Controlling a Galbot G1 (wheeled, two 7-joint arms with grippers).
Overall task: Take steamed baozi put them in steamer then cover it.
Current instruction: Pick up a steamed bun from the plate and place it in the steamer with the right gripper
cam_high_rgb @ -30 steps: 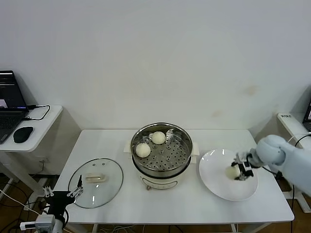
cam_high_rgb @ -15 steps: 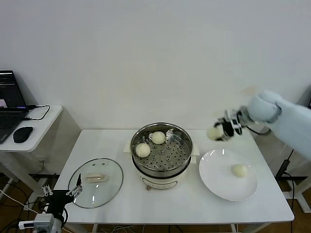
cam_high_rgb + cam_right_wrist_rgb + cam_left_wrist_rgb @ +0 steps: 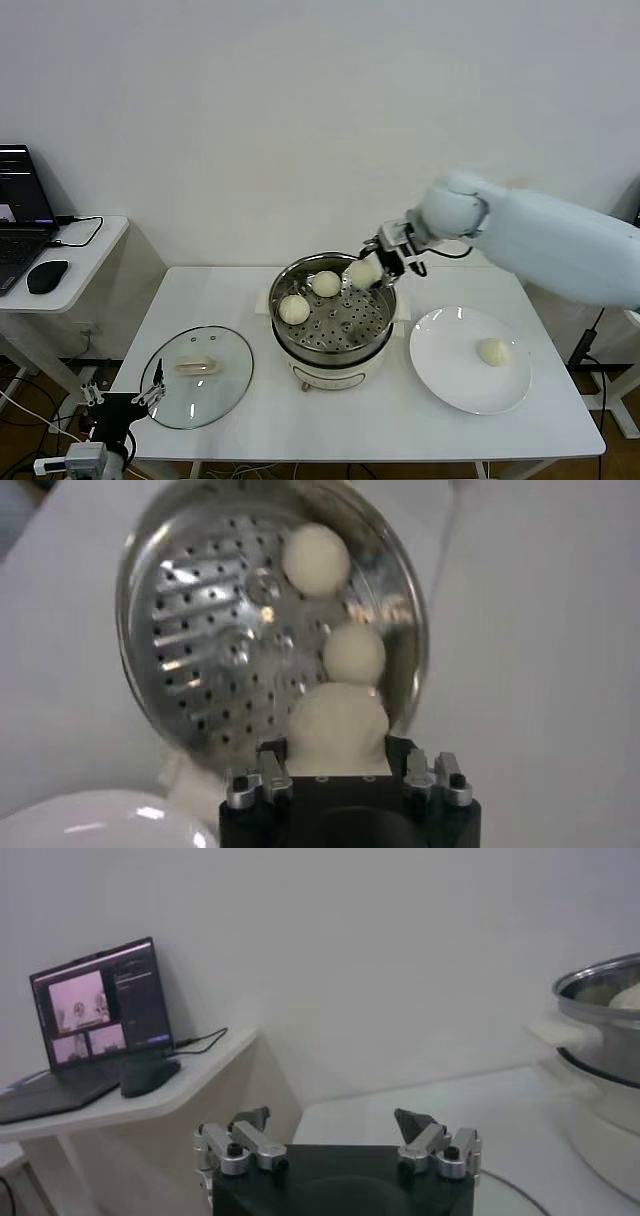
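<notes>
The steel steamer [image 3: 386, 318] stands mid-table with two baozi [image 3: 294, 309] [image 3: 326, 284] on its perforated tray. My right gripper [image 3: 372, 266] is shut on a third baozi [image 3: 363, 272] and holds it over the steamer's far right rim. In the right wrist view this baozi [image 3: 338, 732] sits between the jaws above the tray [image 3: 220, 650], with the two others [image 3: 316, 560] [image 3: 355, 655] beyond. A fourth baozi [image 3: 493, 351] lies on the white plate [image 3: 440, 370]. The glass cover [image 3: 230, 385] lies flat at the left. My left gripper [image 3: 125, 407] is open and parked well above table height beside the table's left front corner.
A side table [image 3: 90, 250] at the far left holds a laptop [image 3: 18, 215] and a mouse [image 3: 47, 276]. The left wrist view shows that laptop [image 3: 100, 1013] and the steamer's side [image 3: 600, 1048].
My right gripper took one baozi off the plate, lifted it and carried it left to above the steamer's rim. One baozi stays on the plate. The left arm barely moved.
</notes>
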